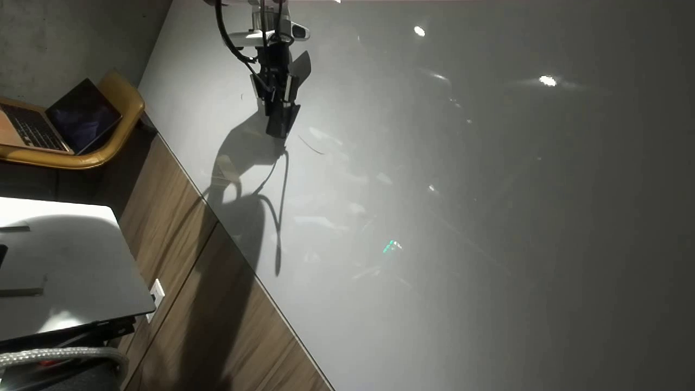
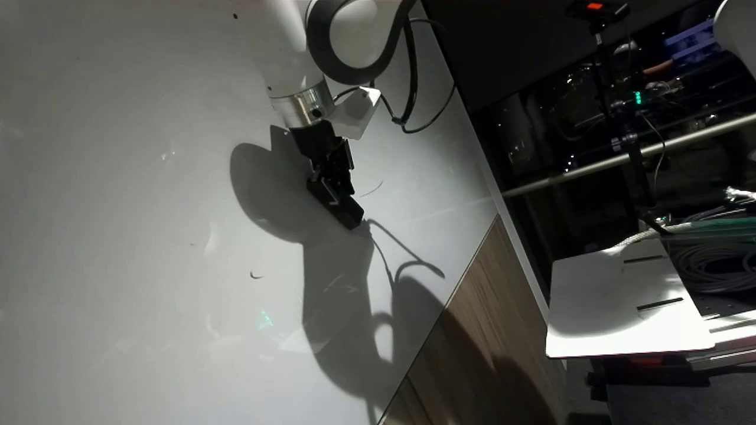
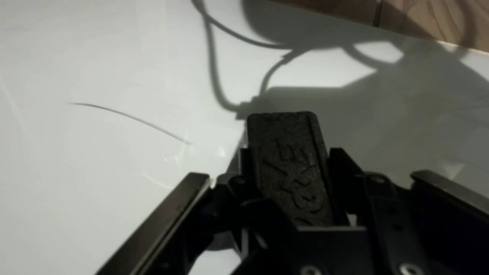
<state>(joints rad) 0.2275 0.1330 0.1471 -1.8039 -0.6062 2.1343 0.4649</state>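
My gripper [image 3: 290,156] is shut on a dark oblong block [image 3: 284,131], which has thin lines on its rough top face. One finger presses each long side, and the block's end sticks out beyond the fingertips. In both exterior views the gripper [image 1: 276,89] [image 2: 332,168] and the block [image 1: 279,120] [image 2: 341,205] are seen close to a white glossy surface [image 1: 434,304]. I cannot tell whether the block touches it. A thin curved dark line [image 3: 131,116] is on the surface beside the block; it also shows in both exterior views [image 1: 310,145] [image 2: 372,189].
A brown wooden panel [image 2: 472,354] borders the white surface. A small curved mark [image 2: 255,275] is on that surface. A laptop [image 1: 81,119] lies on a yellow chair [image 1: 136,103]. A pale flat panel [image 2: 614,301] stands beyond the wood. The arm casts large shadows.
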